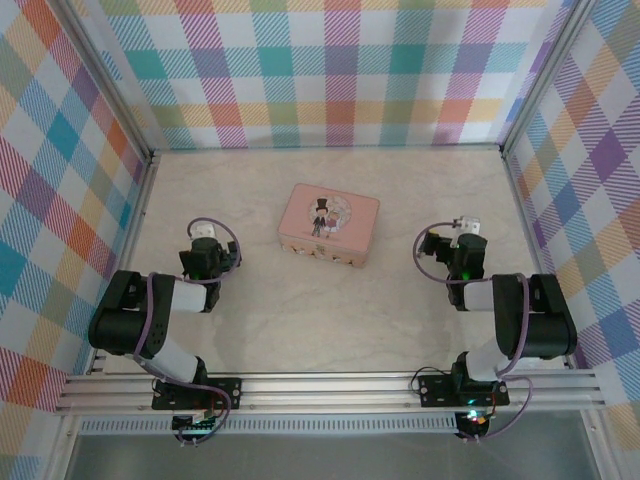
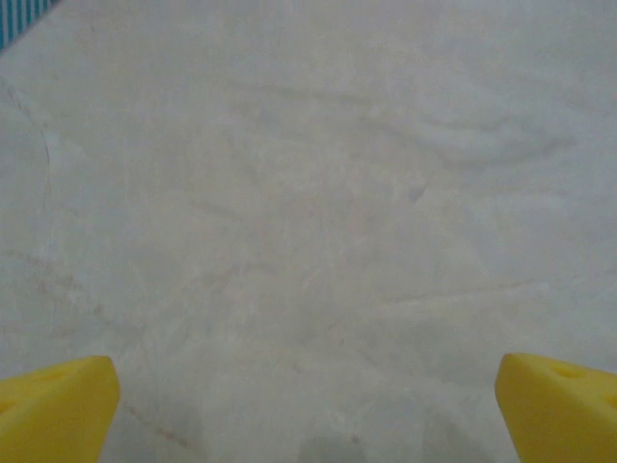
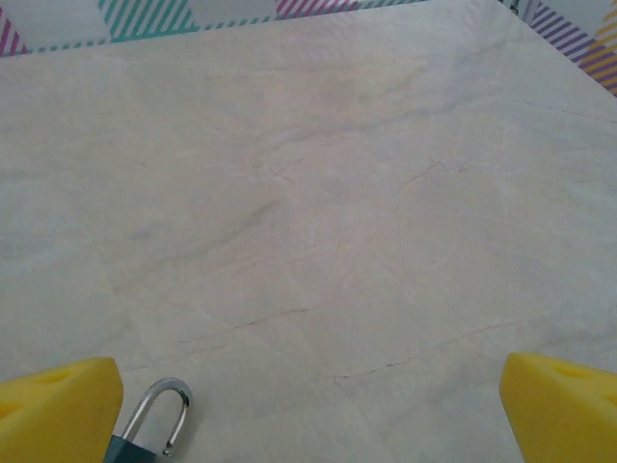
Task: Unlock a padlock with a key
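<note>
The pale table point(image 1: 400, 300) is carrying the pink tin point(image 1: 328, 226) at its middle, the left gripper point(image 2: 308, 410) and right gripper point(image 3: 310, 410) are hovering spread wide and empty, and the padlock point(image 3: 142, 413) is lying just beside one right-gripper fingertip.

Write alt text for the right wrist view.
A small padlock with a silvery shackle lies on the marble table at the bottom edge, beside one yellow fingertip of the open right gripper. Plaid walls line the top.
</note>
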You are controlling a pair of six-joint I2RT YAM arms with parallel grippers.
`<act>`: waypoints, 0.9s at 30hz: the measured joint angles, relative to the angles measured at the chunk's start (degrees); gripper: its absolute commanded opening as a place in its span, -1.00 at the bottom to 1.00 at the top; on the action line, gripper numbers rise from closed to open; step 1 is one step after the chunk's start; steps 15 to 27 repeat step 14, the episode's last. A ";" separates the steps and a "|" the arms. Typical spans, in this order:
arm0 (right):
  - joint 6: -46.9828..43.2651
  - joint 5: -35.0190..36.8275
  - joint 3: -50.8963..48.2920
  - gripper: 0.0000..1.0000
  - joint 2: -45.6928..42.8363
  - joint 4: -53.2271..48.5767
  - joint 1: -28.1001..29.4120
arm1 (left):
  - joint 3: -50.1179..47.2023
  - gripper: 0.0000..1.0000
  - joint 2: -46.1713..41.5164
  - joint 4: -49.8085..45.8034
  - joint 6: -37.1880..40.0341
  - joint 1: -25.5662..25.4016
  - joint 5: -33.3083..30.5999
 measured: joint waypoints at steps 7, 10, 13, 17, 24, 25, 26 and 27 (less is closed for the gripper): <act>-1.44 -3.17 1.29 0.99 0.09 -0.15 0.79 | 0.02 1.00 0.00 3.34 0.09 0.00 0.42; -1.64 -3.78 1.51 0.99 0.09 -0.28 0.79 | 0.02 1.00 0.00 3.72 0.09 0.00 0.42; -1.68 -4.00 1.75 1.00 0.09 -0.35 0.79 | 0.02 1.00 0.00 3.69 0.09 0.00 0.42; -1.75 -4.07 1.79 1.00 0.09 -0.35 0.79 | 0.02 1.00 0.00 3.69 0.09 0.00 0.42; -1.75 -4.07 1.79 1.00 0.09 -0.35 0.79 | 0.02 1.00 0.00 3.69 0.09 0.00 0.42; -1.75 -4.07 1.79 1.00 0.09 -0.35 0.79 | 0.02 1.00 0.00 3.69 0.09 0.00 0.42; -1.75 -4.07 1.79 1.00 0.09 -0.35 0.79 | 0.02 1.00 0.00 3.69 0.09 0.00 0.42; -1.75 -4.07 1.79 1.00 0.09 -0.35 0.79 | 0.02 1.00 0.00 3.69 0.09 0.00 0.42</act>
